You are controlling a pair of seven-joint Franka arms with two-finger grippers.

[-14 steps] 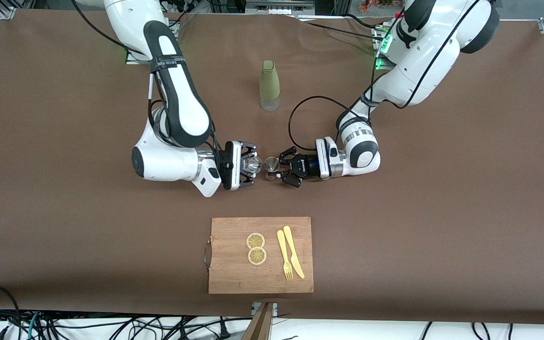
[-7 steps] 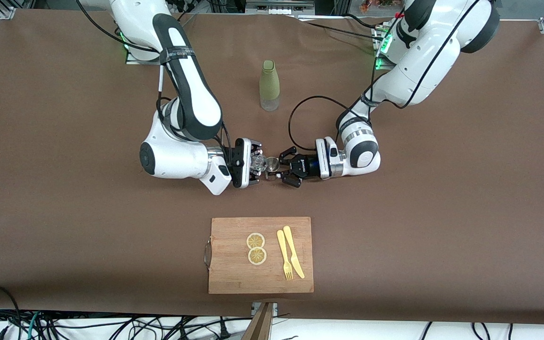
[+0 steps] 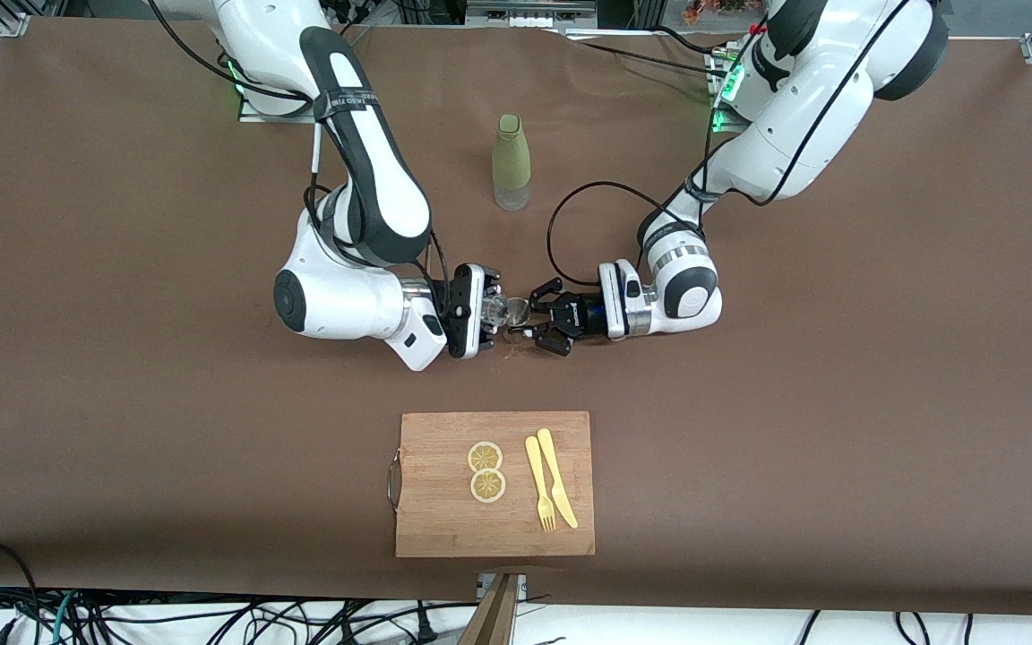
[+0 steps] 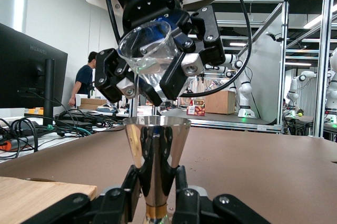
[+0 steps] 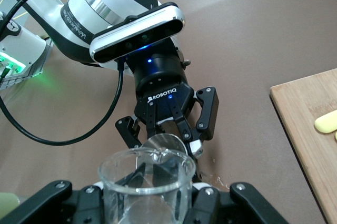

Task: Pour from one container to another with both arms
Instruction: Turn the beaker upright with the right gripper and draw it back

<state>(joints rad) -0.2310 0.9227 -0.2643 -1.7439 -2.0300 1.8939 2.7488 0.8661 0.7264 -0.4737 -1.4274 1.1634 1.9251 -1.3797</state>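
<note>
A clear glass beaker (image 3: 495, 311) is tipped on its side, with my right gripper (image 3: 483, 314) shut on it. Its lip leans over the mouth of a small metal hourglass-shaped jigger (image 3: 517, 313). The jigger stands upright with my left gripper (image 3: 536, 321) shut on its narrow waist. In the left wrist view the jigger (image 4: 158, 145) rises between my left gripper (image 4: 156, 182), and the beaker (image 4: 150, 50) hangs tilted just above it. In the right wrist view the beaker (image 5: 145, 187) fills the space between my right gripper (image 5: 147, 205), and the jigger's rim (image 5: 167, 142) shows past it.
A green-sleeved bottle (image 3: 511, 161) stands farther from the front camera than the grippers. A wooden cutting board (image 3: 444, 524) lies nearer, carrying two lemon slices (image 3: 485, 457), a yellow fork (image 3: 538, 488) and a yellow knife (image 3: 557, 479). Small specks (image 5: 218, 174) mark the cloth under the jigger.
The right arm has carried the beaker toward the left gripper until its lip reached the jigger. The left arm and the jigger have stayed still.
</note>
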